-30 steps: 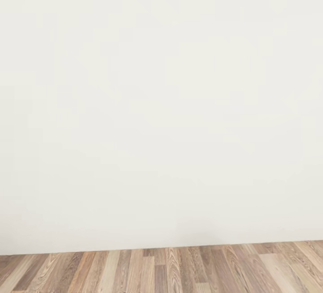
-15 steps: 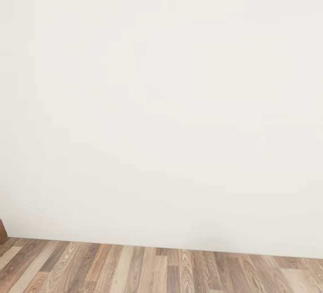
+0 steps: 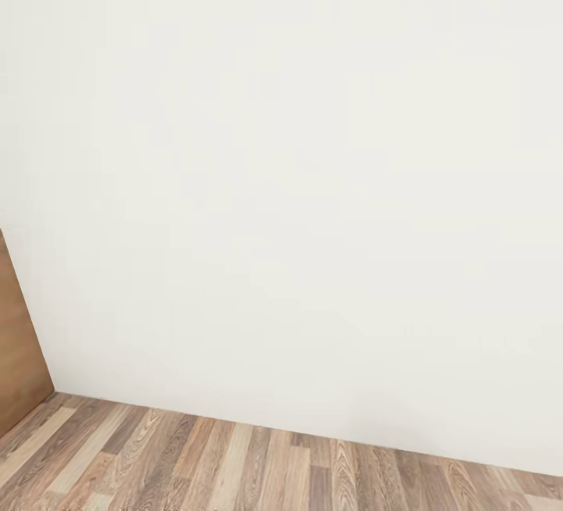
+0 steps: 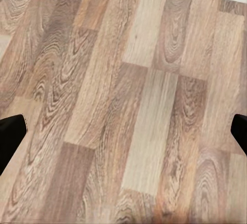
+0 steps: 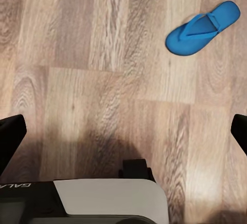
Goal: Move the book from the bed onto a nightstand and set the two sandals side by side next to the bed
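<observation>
At the far left of the head view a slice of the plain brown door point(image 3: 17, 339) meets the white wall point(image 3: 313, 183), and the wood-plank floor point(image 3: 234, 464) runs along the bottom below that wall. In the left wrist view, the left tool point(image 4: 123, 131) shows as two dark fingertips point(image 4: 11, 131) at opposite edges of the picture, spread wide with bare planks between them; it holds and touches nothing, and a thin strip of white wall lies at the far edge of the planks. In the right wrist view, the right tool point(image 5: 123, 134) is likewise wide open and empty, its dark fingertips point(image 5: 11, 136) at the two edges. That view also takes in one bright blue sandal point(image 5: 202, 27), lying flat and sole-down on the floor, well apart from the fingertips and set at a slant to the planks. Nearer that camera sits part of the robot's base point(image 5: 108, 198), pale grey on top with a black rim, casting a shadow on the planks; white letters reading "GAL" can be made out on its dark edge, the rest cut off.
</observation>
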